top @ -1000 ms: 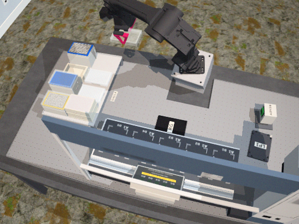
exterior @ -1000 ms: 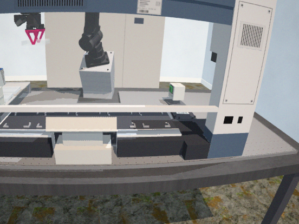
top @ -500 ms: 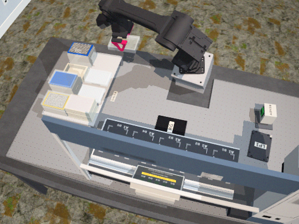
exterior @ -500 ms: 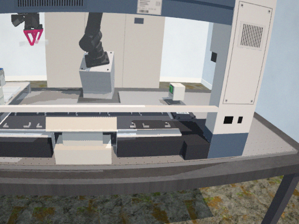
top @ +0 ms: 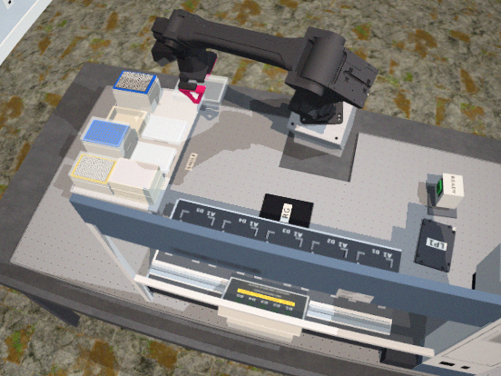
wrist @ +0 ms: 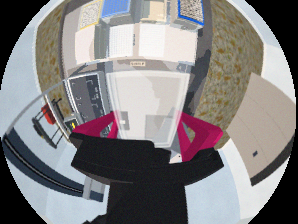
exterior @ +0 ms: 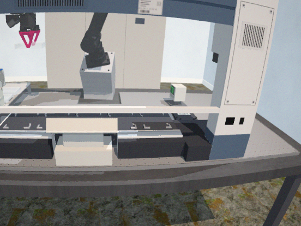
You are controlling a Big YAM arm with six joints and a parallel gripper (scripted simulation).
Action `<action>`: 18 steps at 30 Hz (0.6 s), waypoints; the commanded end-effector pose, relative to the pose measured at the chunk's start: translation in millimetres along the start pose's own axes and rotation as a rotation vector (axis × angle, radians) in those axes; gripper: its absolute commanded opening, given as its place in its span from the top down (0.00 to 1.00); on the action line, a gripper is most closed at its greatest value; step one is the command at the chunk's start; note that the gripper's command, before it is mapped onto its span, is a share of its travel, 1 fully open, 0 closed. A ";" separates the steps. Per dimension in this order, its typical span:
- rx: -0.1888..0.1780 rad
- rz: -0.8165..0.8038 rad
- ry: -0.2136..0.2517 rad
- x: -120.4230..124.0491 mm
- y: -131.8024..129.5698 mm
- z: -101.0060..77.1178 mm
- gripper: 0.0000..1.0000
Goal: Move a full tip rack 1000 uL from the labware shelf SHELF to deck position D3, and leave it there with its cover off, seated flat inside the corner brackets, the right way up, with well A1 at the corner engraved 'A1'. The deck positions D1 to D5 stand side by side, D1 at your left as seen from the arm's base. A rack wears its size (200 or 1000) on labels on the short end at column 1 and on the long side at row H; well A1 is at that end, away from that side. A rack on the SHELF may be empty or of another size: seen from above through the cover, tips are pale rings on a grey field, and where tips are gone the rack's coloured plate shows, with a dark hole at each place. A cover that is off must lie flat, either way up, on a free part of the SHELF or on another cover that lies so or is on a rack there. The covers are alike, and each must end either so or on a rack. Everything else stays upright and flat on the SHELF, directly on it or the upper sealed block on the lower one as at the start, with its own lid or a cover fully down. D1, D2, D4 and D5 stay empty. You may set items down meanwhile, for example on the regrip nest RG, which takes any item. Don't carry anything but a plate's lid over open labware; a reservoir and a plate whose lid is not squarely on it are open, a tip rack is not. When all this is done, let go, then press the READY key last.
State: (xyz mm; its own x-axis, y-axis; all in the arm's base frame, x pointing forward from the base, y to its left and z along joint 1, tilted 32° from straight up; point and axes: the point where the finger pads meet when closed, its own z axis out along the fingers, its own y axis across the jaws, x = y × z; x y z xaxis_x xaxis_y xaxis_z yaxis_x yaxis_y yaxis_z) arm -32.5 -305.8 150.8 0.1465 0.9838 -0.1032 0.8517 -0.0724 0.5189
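- the pincer [top: 194, 93], with its magenta fingers [top: 191, 95] spread wide, is clamped on a clear cover [top: 214, 87] and holds it in the air over the bench just beside the shelf [top: 179, 106]; in the exterior view the pincer [exterior: 28, 41] hangs high above the bench [exterior: 152, 164], and the cover [exterior: 38, 45] shows only as a faint pale pane
- ahead of the pincer in the wrist view, beyond the cover [wrist: 143, 112] between the fingers, the labware stands in rows on the shelf
- just beside the pincer stands a blue-rimmed tip rack [top: 134, 86] showing a grey speckled field; whether it wears a cover i cannot tell
- farther off along the same row stand a rack with a plain blue plate [top: 105, 134] and a yellow-rimmed rack [top: 93, 169] with a grey speckled top; the size labels are too small to read
- well apart from the pincer, past the rg nest [top: 287, 212], lies the deck strip; position d3 [top: 285, 232] holds nothing
- the ready key [top: 446, 191] stands far off at the other end of the bench
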 end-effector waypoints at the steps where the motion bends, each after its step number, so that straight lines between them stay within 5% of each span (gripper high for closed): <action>1: 0.010 0.008 -0.053 -19.7 25.8 -21.4 1.00; 18: 0.000 -0.003 -0.074 -24.9 104.7 -22.5 1.00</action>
State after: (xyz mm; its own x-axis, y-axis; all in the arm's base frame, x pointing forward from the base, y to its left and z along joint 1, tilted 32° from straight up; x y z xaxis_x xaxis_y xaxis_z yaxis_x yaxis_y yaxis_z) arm 34.7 -314.3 191.1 0.1432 0.9846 -0.1007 0.8527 -0.0711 0.5175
